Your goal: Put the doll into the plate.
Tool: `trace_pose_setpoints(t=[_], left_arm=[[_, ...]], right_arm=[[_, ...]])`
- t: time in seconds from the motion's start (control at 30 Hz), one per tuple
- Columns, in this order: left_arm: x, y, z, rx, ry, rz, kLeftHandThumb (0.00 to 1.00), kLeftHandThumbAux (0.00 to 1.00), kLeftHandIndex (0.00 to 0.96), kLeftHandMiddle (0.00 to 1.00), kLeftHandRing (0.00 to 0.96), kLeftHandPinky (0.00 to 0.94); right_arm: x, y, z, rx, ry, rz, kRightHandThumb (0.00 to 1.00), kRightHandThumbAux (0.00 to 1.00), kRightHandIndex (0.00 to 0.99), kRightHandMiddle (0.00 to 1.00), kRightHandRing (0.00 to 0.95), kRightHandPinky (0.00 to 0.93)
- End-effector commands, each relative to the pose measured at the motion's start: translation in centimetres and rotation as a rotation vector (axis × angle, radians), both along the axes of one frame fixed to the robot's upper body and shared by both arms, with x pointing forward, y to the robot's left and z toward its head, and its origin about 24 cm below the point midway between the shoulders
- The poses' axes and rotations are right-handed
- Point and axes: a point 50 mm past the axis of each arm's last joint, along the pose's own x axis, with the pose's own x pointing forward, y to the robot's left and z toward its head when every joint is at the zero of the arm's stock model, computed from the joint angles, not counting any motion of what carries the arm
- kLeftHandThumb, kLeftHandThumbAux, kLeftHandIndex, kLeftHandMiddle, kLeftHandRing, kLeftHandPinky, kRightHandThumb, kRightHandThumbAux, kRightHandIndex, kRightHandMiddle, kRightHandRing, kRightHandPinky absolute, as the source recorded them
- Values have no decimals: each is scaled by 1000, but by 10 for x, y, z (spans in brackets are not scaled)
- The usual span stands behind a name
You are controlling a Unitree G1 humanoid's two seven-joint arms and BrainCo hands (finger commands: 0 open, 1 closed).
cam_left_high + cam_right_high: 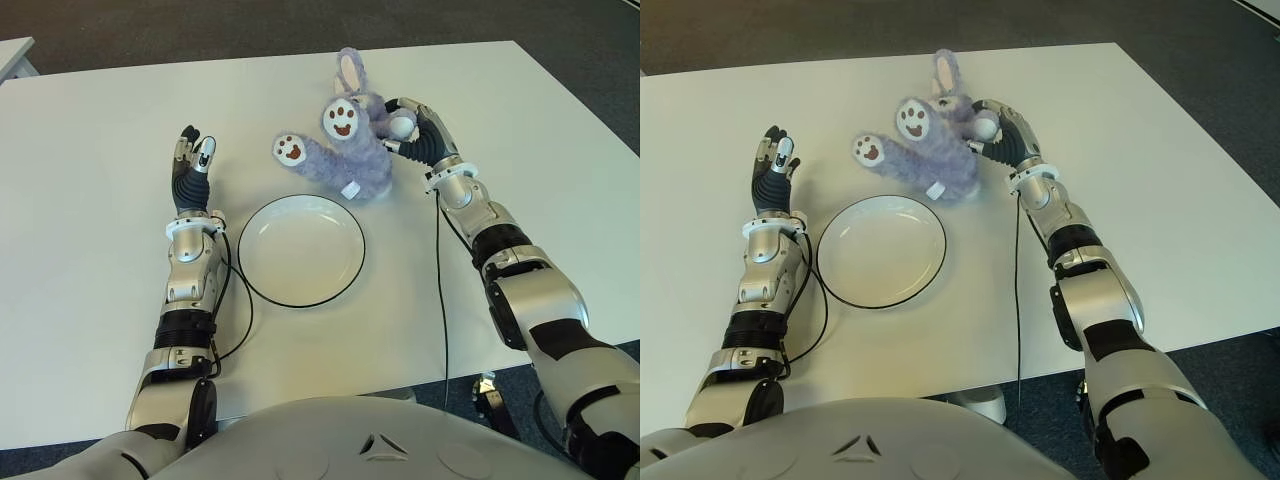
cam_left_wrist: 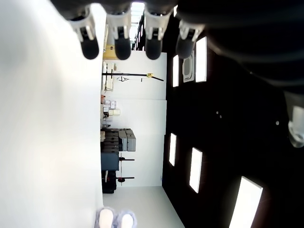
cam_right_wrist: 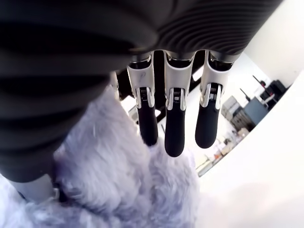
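A purple plush bunny doll [image 1: 352, 152] sits on the white table [image 1: 90, 260] just behind the white plate [image 1: 300, 250], its two paw soles tipped up toward me. My right hand [image 1: 403, 124] is at the doll's right side. Its fingers [image 3: 174, 128] curl over the fur [image 3: 118, 190] and the thumb presses into the doll from below. The plate has a dark rim and holds nothing. My left hand [image 1: 192, 160] shows left of the plate, with its fingers [image 2: 122, 45] straight and holding nothing. The doll's ears [image 2: 116, 219] show far off in the left wrist view.
A black cable [image 1: 243, 300] loops from my left forearm along the plate's left rim. Another cable [image 1: 440, 290] runs from my right wrist to the table's near edge. The corner of a second table [image 1: 15, 55] shows at the far left.
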Motion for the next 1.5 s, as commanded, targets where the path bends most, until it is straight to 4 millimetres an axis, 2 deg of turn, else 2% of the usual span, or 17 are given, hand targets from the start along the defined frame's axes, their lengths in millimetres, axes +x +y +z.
trace_pose_setpoints(t=[0.03,0.73,1.13,1.2,1.23,1.37,1.4,1.5], left_arm=[[-24,-1,-38,-40,146,12,0,383,0,24,11,0],[-24,-1,-39,-45,143,13,0,380,0,26,14,0],[-24,-1,-39,-44,141,18,0,390,0,26,15,0],[-25,-1,-39,-42,142,18,0,389,0,25,13,0],[-25,-1,-39,-40,143,19,0,389,0,25,13,0],[-25,-1,-39,-39,143,19,0,387,0,25,13,0],[-25,-1,-39,-39,143,19,0,387,0,25,13,0],[-25,-1,-39,-39,144,18,0,386,0,24,11,0]], right_arm=[[-4,7,-13,40,41,9,307,631,193,253,299,322],[-5,24,-17,139,48,14,354,639,229,294,332,344],[-5,31,-18,262,75,20,513,670,256,323,354,369],[-5,31,-18,273,72,15,670,715,387,346,376,391],[-5,31,-18,278,68,8,687,720,401,350,379,394],[-5,31,-18,287,56,-11,695,719,413,388,408,420],[-5,31,-18,289,53,-15,694,720,416,416,434,462],[-4,31,-17,292,46,-24,693,720,418,447,470,514]])
